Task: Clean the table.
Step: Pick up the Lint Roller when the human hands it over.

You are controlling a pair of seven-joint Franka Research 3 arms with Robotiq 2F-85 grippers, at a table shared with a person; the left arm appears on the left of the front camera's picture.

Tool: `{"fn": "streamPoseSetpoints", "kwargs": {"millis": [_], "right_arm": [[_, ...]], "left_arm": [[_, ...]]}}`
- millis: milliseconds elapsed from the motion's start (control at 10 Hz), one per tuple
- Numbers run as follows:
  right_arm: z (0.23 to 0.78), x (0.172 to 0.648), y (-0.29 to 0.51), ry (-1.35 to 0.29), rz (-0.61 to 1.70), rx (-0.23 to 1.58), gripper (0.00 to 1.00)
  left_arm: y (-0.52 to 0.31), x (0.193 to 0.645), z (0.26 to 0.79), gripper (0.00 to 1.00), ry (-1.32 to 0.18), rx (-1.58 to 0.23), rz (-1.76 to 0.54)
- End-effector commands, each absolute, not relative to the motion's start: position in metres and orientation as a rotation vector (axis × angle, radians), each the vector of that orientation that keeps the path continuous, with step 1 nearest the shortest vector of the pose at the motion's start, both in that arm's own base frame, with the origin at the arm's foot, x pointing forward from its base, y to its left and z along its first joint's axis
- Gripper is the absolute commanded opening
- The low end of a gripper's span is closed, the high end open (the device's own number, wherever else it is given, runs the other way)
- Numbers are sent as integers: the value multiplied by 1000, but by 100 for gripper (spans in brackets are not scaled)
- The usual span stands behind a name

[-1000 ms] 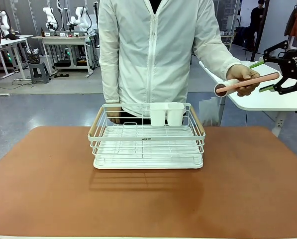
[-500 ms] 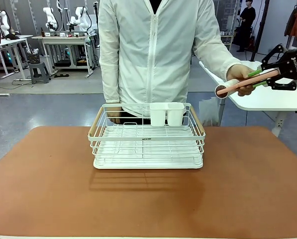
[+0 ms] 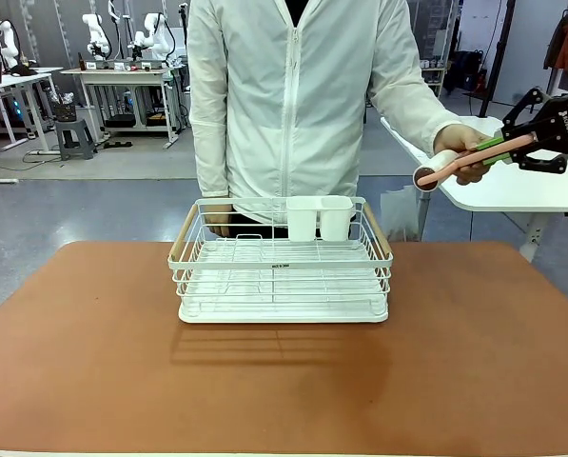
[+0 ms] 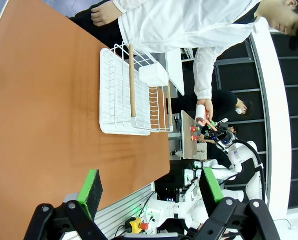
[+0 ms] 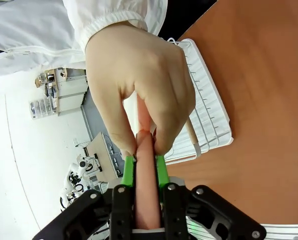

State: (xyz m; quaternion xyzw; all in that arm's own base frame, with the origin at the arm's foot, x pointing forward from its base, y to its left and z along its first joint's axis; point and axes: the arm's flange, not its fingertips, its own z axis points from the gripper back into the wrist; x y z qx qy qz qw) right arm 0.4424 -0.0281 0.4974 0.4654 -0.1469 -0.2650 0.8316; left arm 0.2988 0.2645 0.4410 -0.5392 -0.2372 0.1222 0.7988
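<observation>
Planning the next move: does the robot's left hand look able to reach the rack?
Probably yes: the left hand is open, and nothing stands on the table between it and the rack.

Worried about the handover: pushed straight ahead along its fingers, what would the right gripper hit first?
The person's hand: it grips the pink handle right beyond the right gripper, which is shut on that handle.

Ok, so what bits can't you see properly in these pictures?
- The lint roller: in the right wrist view, its roll is covered by the person's hand.
- The right pincer: in the front view, its arm is cut off by the right edge.
- The person's other hand: in the front view, it is partly behind the dish rack.
- Left wrist view: the roller is too small for detail.
</observation>
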Motion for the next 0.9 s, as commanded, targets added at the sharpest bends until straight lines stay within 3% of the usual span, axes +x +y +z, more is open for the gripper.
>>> {"fn": "streamPoseSetpoints", "kwargs": {"millis": [0, 800], "right_arm": [[492, 442, -26, -343, -552, 1016, 1], [497, 443, -28, -311, -563, 987, 0]], "left_arm": [[266, 297, 443, 100, -520, -1163, 261], [266, 297, 443, 100, -520, -1163, 261]]}}
